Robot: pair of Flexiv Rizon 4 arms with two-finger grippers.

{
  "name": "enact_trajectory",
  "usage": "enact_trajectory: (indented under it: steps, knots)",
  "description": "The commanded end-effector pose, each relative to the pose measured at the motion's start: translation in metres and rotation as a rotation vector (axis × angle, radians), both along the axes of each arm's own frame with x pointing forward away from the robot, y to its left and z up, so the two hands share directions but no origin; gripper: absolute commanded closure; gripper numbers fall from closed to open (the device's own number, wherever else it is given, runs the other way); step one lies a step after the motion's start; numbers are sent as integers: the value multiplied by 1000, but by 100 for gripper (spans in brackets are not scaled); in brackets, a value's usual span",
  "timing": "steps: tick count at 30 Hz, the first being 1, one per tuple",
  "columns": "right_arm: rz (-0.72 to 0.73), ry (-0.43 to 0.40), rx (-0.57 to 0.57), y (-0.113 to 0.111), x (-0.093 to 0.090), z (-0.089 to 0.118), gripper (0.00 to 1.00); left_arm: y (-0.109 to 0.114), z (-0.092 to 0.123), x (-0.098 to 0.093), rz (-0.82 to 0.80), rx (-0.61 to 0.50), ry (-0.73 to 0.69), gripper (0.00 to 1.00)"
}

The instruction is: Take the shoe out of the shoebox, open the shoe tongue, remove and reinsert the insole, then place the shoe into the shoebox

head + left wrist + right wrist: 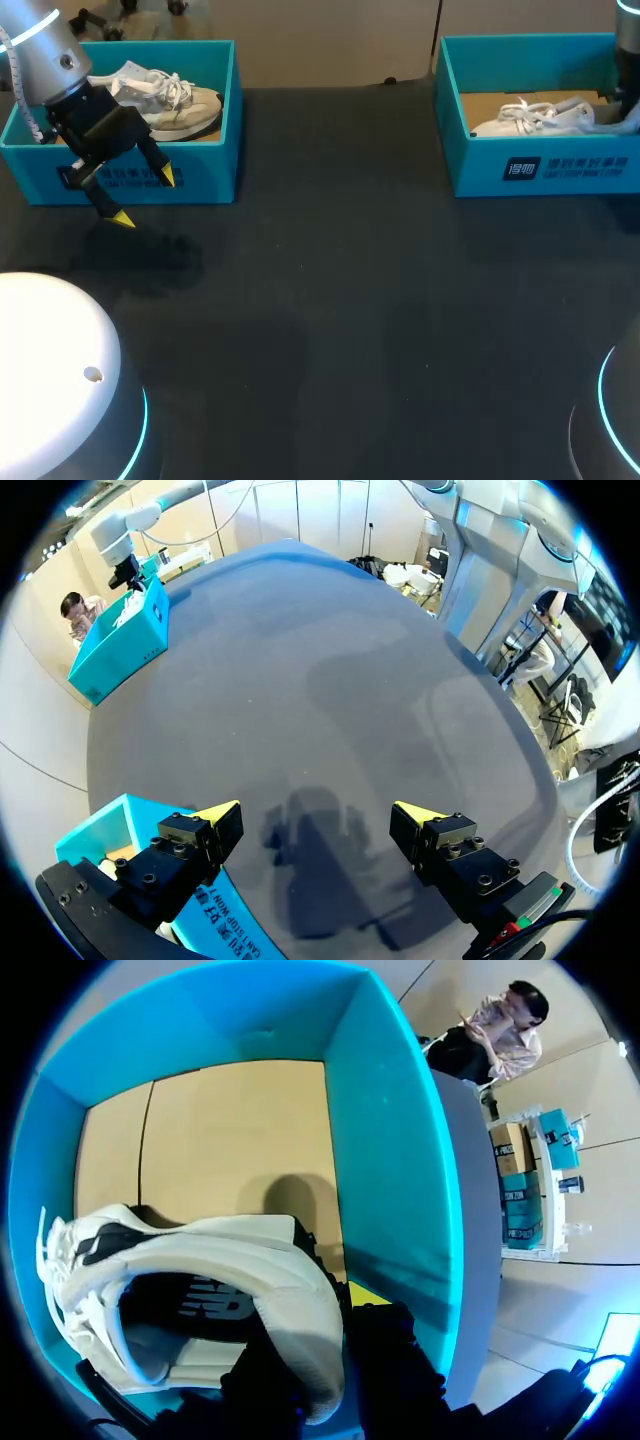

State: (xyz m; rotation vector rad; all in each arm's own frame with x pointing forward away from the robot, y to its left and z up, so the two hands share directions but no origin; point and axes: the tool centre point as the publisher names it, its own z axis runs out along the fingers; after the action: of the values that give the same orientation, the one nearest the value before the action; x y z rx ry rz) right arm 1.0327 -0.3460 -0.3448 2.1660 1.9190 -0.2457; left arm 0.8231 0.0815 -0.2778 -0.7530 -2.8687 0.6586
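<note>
Two teal boxes stand well apart at the far side of the dark table point(350, 300), the left shoebox point(205, 170) and the right shoebox point(545, 165) point(390, 1160). The shoe point(535, 117) point(230, 1260) lies on the tan floor of the right shoebox: a white sneaker with white laces and a dark lining; the right gripper point(627, 108) point(320, 1325) is clenched on its heel wall, one finger inside the opening, one outside. The left gripper point(145, 198) point(320, 815) hangs released, fingers wide apart, above the table just in front of the left shoebox, which holds a cream sneaker point(175, 100).
</note>
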Motion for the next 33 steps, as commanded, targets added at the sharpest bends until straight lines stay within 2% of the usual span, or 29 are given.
enact_trajectory:
  steps: [1,33]
  knots:
    - [9,-7,7,-1,-1,-4,100,0,1,-1,0,4,-1,0]
    - [34,46,69,-2,2,-40,100,0,1,-1,0,4,-1,0]
